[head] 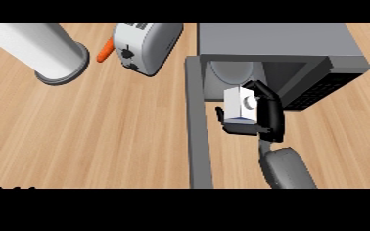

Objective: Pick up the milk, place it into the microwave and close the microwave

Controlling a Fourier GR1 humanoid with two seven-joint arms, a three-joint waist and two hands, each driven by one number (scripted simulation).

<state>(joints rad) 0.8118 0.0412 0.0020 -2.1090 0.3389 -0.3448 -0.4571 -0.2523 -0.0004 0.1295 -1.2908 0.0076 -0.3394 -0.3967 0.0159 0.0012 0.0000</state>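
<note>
- Tabletop (94, 137) is light wood with a fine straight grain, pretty much matte.
- Microwave (278, 41) up at about 1 o'clock is a plain grey box with a flat top; its dark control strip (321, 90) runs down the right side of the opening, and a pale round plate (231, 72) sits inside.
- Microwave door (198, 127) is swung wide open, so it reads as a long grey bar running from 12 toward 6 just left of centre.
- Milk (239, 105) is a small white boxy carton with a bluish bottom edge and a little round cap on one face. It's just right of centre, held up right in front of the opening.
- Right hand (270, 112) is black, on a rounded grey forearm (288, 169) coming in from 5 o'clock. Its fingers (242, 128) are curled around the carton from below and the right, thumb on the far side, so it's got hold of the milk.
- At 11 o'clock there's a shiny white-and-silver toaster (148, 46) with an orange carrot (105, 53) just beside it, and a tall white cylinder (39, 49) on a grey round base further left.
</note>
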